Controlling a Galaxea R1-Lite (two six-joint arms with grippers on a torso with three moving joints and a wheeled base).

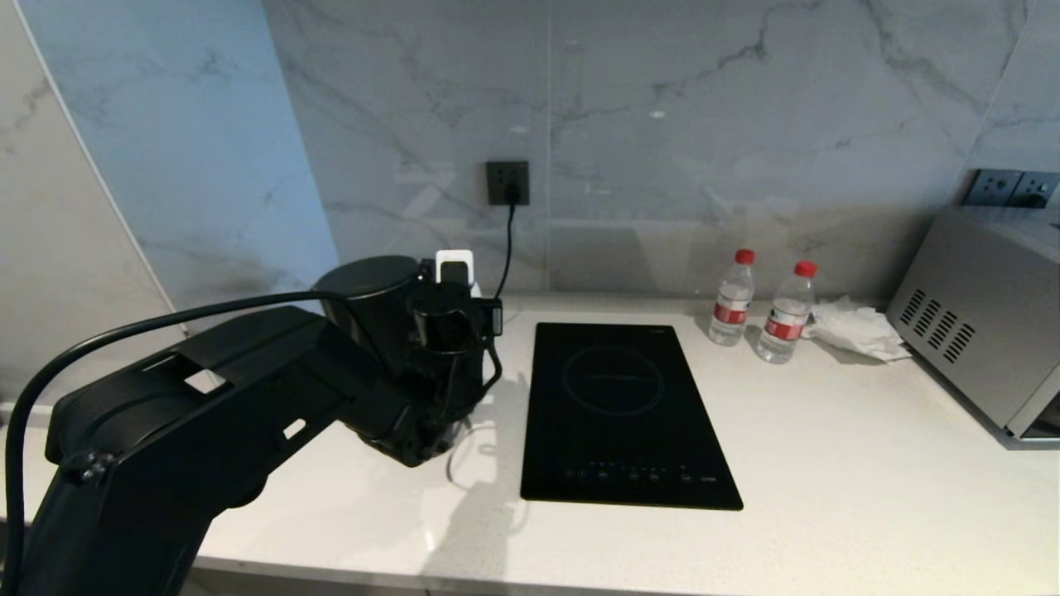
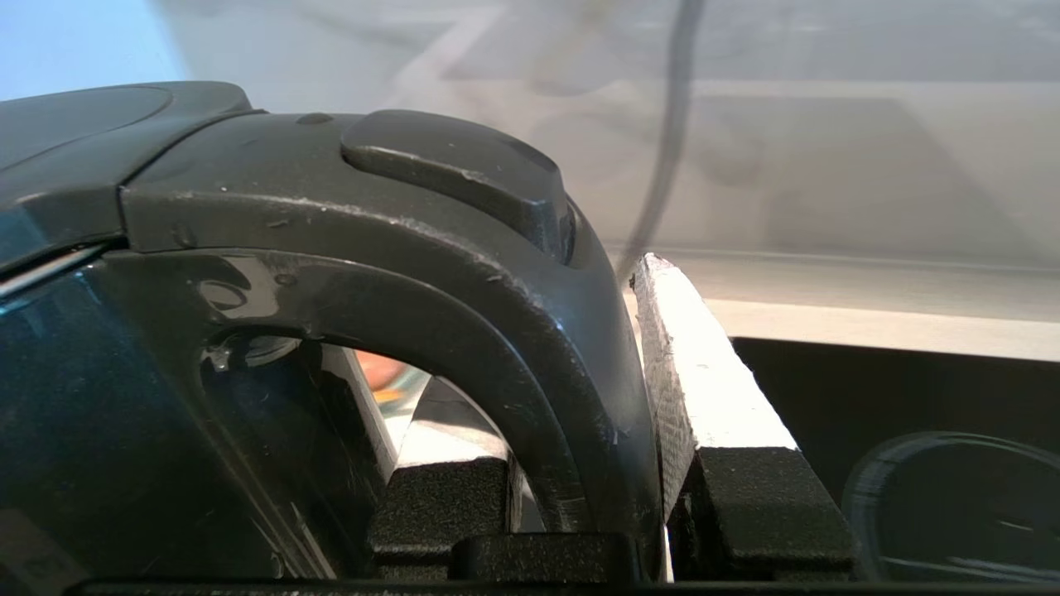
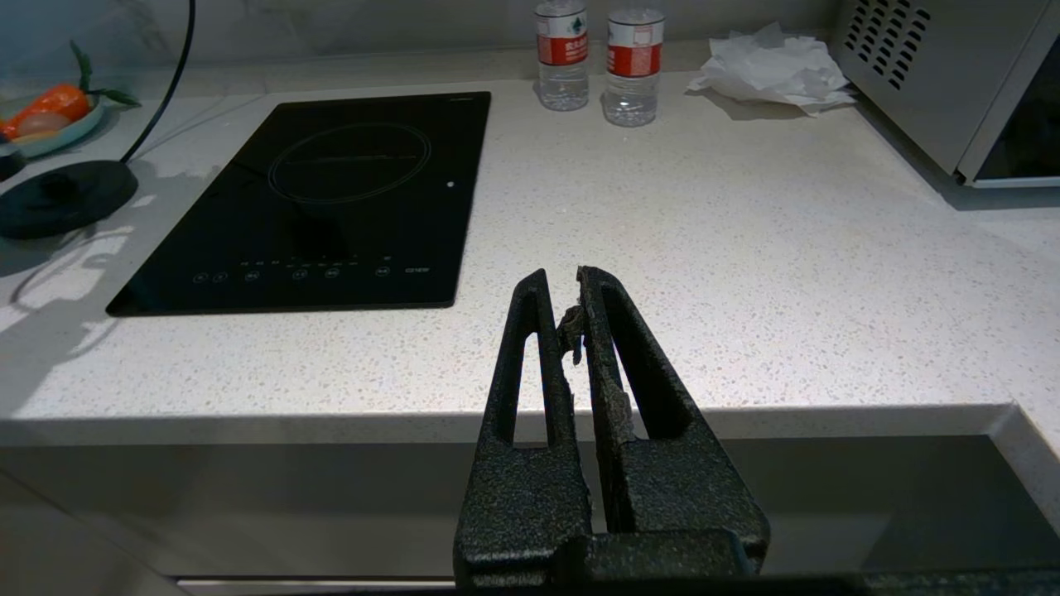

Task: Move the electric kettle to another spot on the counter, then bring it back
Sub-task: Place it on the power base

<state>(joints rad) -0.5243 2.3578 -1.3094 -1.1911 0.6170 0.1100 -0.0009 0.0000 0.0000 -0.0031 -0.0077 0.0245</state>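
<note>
Now the left claw [image 2: 580, 497] holds the electric kettle [image 1: 373, 306] by its handle, beside the black hob [image 1: 621, 414]. Off the desk [image 3: 745, 248], the right claw [image 3: 575, 331] is pressed together, holding nothing.

Head camera: high, looking forward and down across the counter [image 1: 828, 463] toward the marble wall [image 1: 704, 124]. Left wrist camera: pressed close behind the left gripper [image 2: 580, 463], filled by the electric kettle [image 2: 248, 273] handle. Right wrist camera: low at the near counter edge, behind the right gripper [image 3: 575, 285], facing the far wall. Head and right wrist views share the hob [image 1: 621, 414] and two bottles [image 1: 758, 308].
</note>
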